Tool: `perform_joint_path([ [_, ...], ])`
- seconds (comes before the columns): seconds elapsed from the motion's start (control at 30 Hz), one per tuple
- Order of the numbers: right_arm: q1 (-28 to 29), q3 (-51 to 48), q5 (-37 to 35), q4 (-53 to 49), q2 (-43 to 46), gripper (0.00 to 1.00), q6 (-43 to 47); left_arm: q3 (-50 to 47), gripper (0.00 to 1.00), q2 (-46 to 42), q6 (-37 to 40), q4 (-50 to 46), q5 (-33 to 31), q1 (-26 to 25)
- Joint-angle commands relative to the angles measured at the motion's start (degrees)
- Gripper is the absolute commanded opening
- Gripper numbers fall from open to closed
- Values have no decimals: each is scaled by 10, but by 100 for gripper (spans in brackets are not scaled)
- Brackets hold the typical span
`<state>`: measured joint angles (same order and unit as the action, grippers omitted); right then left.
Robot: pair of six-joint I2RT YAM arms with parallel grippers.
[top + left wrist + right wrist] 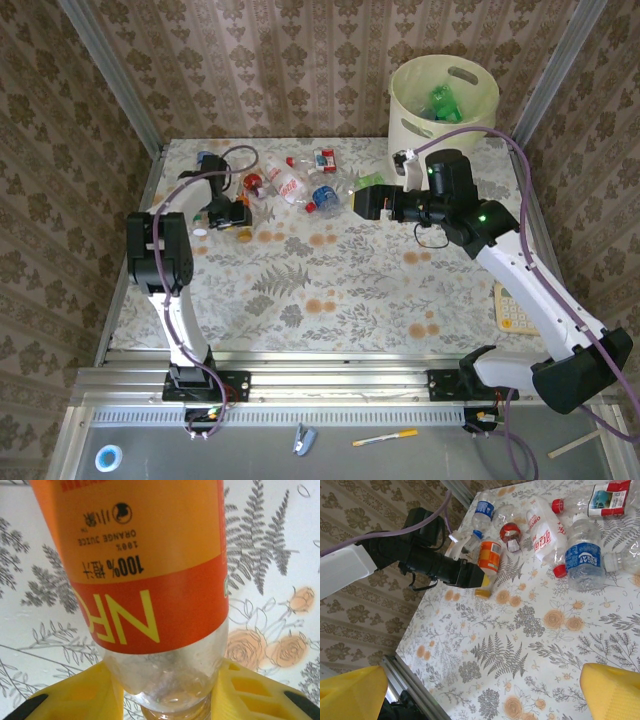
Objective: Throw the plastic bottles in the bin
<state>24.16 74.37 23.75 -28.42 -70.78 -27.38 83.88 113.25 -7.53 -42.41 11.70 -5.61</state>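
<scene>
Nearest the arm bases, a pale yellow calculator [512, 308] lies at the right edge of the flower-printed table [330, 290]. Farther in on the left, the left gripper [165, 702] reaches low over the tabletop. Its jaws are drawn narrow around an orange juice bottle [145, 570], with 1 yellow finger [85, 695] pressed to each side of the clear shoulder just above the neck. From the right wrist camera, the bottle's golden yellow cap points away from the other bottles.

Level with it on the right, the right gripper [356, 200] hangs above the table with its jaws spread wide and nothing between them.

Beyond and between the 2 grippers, the other plastic bottles lie loose across the far half of the table. A blue-labelled bottle [584, 562] sits just beside a red-and-white one [545, 535], and a red-labelled bottle [607, 497] lies a little farther back. A small blue-capped bottle [482, 512] sits toward the far left corner.

Farthest back, the cream-white bin [443, 125] stands on the table near its far right corner, with a green bottle [441, 100] visible inside.
</scene>
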Motion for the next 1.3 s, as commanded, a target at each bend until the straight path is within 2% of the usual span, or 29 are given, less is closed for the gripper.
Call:
perform_joint_path([
  [0.0, 2, 2, -13, 12, -7, 100, -5, -21, 27, -47, 18, 16, 34, -2],
  [0.33, -1, 15, -21, 19, -34, 100, -17, -55, 22, -137, 27, 43, 77, -21],
  [0.63, -6, 22, -28, 40, -49, 100, -38, -35, 20, -194, 32, 36, 134, -49],
  [0.77, -10, 27, -20, 66, -59, 100, -56, -19, 23, -211, 28, 36, 158, -74],
  [1.27, -10, 53, 32, 110, -126, 100, -80, 19, 19, -214, 9, 52, 247, -179],
])
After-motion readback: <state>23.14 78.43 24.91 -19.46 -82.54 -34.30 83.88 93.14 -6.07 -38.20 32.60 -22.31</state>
